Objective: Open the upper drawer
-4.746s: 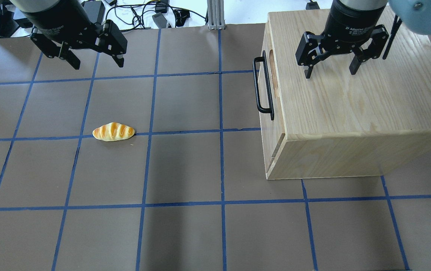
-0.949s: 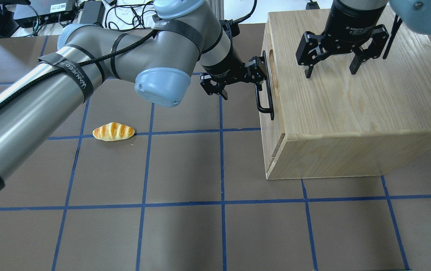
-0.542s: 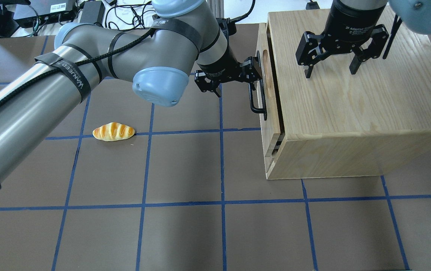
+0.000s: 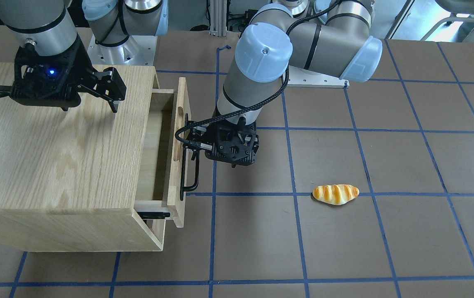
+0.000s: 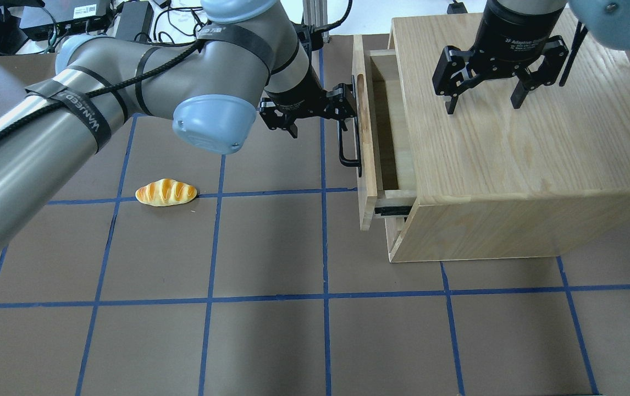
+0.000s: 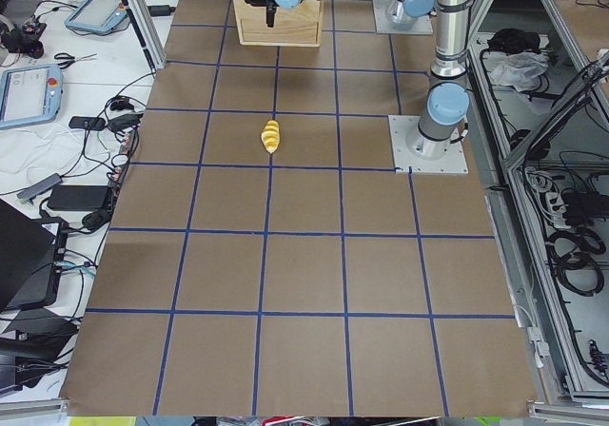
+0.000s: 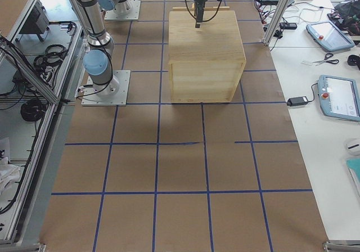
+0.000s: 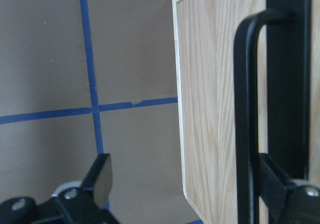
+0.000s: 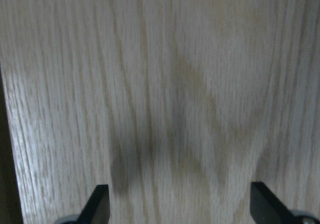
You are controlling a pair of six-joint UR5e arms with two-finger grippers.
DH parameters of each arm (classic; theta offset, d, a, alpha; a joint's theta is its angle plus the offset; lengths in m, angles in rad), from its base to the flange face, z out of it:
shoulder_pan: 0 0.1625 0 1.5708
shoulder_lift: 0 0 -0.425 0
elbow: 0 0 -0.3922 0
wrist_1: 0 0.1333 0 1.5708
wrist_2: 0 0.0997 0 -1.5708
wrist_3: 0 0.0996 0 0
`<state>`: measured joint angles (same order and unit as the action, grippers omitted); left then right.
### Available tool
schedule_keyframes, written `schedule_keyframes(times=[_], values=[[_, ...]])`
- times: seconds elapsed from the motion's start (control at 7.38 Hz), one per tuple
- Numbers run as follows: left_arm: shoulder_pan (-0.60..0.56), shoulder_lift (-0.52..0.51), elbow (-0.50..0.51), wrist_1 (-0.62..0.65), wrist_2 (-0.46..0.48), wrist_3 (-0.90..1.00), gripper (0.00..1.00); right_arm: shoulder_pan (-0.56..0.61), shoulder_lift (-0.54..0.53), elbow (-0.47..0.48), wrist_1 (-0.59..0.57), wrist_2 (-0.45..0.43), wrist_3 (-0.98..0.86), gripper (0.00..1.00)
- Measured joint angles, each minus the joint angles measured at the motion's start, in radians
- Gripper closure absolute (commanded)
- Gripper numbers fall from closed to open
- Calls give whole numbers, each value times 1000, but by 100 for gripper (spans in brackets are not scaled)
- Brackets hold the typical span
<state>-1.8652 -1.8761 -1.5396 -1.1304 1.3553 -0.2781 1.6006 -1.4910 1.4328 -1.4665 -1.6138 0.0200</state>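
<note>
- Brown paper counter (image 5: 271,247) with a blue tape grid; cables (image 5: 199,22) and lab gear lie past its far edge.
- Wooden box (image 5: 513,165) sits near the counter's right edge. The drawer (image 5: 368,176) is its top one, part way out, front facing the left edge.
- Drawer look: wide, shallow, light wood. Oval cutout (image 4: 177,136) in the front panel, long black bar handle (image 5: 341,143), black side rail (image 4: 153,215) exposed at one side.
- Left hand (image 5: 323,113): jaws spread, not clamped. One finger (image 8: 278,183) is hooked behind the bar, the other hangs out over the counter.
- Right hand (image 5: 483,107): spread, holding nothing, low over the box top. Can't tell if it touches.
- Handling, my read: rigid wood on rails, should slide with little force. The bar is stiff, smooth metal, so a hooked finger may slip along it.
- Best hold is mid-bar, pulling straight toward the left edge; off-axis pull could bind the rails or drag the box.
- Bread roll (image 5: 166,192) lies well apart, toward the left edge.
</note>
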Motion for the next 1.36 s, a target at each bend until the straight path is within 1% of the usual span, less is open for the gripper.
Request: schedule_keyframes(times=[0.27,0.68,1.36], values=[[19,15,-11,-12,4,4,0,0,0,0,0,0,-1,0],[52,37,-47,-31,19,64,0,1,0,0,0,0,0,0],[116,75,-57,-79,19,112,0,1,0,1,0,0,-1,0]])
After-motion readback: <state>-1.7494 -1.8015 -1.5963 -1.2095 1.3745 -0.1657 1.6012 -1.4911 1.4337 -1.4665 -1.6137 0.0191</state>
